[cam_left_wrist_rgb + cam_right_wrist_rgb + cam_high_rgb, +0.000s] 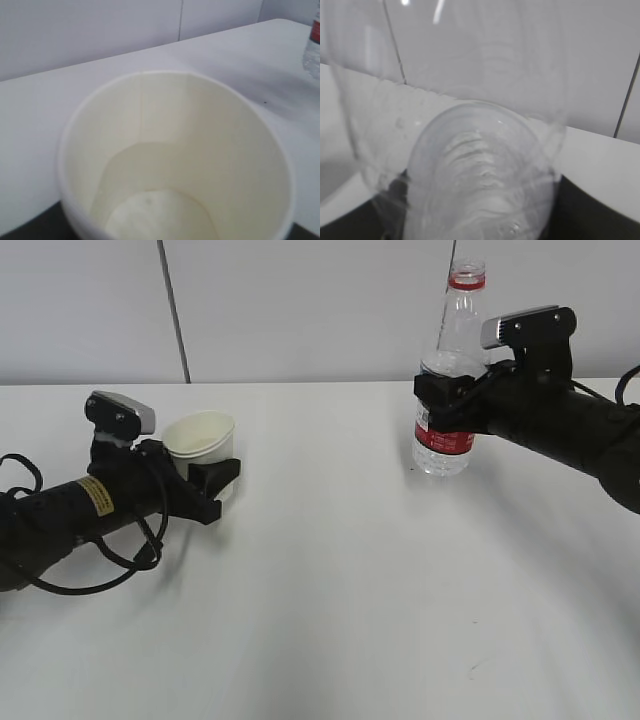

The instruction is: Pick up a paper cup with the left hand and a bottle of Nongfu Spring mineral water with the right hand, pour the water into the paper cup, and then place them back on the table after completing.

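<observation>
The paper cup [203, 438] is held by the left hand [205, 483], whose black fingers are pressed against the cup's lower wall. The cup is tipped slightly, its open mouth turned up and back toward the left arm, and whether its base touches the white counter [330, 570] or is raised just off it cannot be told. In the left wrist view the cup [175, 165] fills most of the picture — a cream interior with one vertical seam, and no water can be seen in it.

Well to the right of the cup, the bottle [450, 380] is pinched around its middle by the right hand [452, 400], just above the red label. It is held upright, with a red ring at the neck; no cap can be made out on top. A shadow is cast on the counter under its base, and contact with the surface cannot be judged. Through the right wrist camera only clear ribbed plastic [470, 165] is seen close up, with dark finger shapes at the lower corners.

The left arm is marked by a yellow sticker [97, 496] and black cables [100, 575] are looped beside it.
</observation>
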Controlling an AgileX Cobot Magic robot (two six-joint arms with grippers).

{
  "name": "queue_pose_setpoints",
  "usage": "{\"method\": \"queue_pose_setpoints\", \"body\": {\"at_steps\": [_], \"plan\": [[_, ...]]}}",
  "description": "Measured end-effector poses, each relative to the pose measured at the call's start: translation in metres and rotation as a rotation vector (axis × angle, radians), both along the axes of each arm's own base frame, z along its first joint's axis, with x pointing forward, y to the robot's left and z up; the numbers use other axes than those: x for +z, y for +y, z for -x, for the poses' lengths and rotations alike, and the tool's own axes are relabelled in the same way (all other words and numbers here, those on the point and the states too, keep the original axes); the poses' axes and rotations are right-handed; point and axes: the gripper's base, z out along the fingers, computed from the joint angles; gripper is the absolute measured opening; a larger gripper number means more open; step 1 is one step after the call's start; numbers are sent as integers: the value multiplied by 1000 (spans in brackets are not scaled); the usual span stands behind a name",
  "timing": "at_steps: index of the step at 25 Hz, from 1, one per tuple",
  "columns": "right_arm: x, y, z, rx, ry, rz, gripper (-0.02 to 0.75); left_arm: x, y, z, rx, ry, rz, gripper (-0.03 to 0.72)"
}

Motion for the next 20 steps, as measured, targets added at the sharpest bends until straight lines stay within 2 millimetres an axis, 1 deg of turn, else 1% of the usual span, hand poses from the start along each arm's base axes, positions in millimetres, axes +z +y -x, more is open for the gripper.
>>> {"method": "queue_pose_setpoints", "body": {"at_steps": [3, 7, 9, 14, 20], "plan": [[1, 0, 0, 1, -5, -5, 385, 0, 12, -4, 31, -4, -6, 392], [4, 1, 0, 14, -43, -25, 385, 0, 21, -8, 79, -21, -23, 392], [6, 2, 0, 20, -63, -36, 385, -4, 22, -9, 102, -21, -30, 392], [7, 2, 0, 22, -71, -40, 385, -21, 23, -13, 116, 9, -43, 392], [7, 2, 0, 22, -70, -42, 385, -26, 24, -17, 136, 2, -27, 392]]}}
